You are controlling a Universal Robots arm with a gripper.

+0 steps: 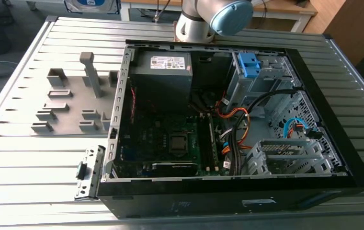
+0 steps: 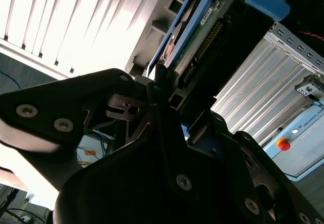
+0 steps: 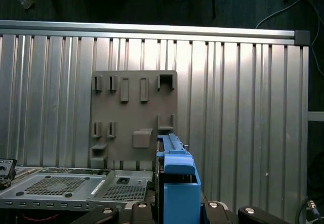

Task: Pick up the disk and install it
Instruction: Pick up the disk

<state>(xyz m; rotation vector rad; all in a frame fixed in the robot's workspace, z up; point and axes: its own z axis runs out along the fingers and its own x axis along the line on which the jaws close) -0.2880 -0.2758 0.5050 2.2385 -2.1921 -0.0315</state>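
Observation:
In the second wrist view my gripper [image 2: 169, 89] is shut on the disk [image 2: 200, 36]. The disk is a drive with its green circuit-board side and connector showing, framed by a blue plastic caddy. It sticks out beyond the black fingers [image 2: 152, 89], and the ribbed metal table is behind it. In the first wrist view the disk's blue caddy [image 3: 178, 183] stands edge-on in front of the camera, above black gripper parts. It is raised over the table beside the case's perforated metal edge [image 3: 61, 186].
The open computer case [image 1: 233, 120] lies on the ribbed metal table [image 1: 41, 167], with a grey power-supply box [image 1: 166, 72] at its far side. A blue plastic piece [image 1: 249, 64] stands in the drive cage. A grey fixture plate [image 1: 73, 105] [image 3: 134, 117] lies at the exterior view's left.

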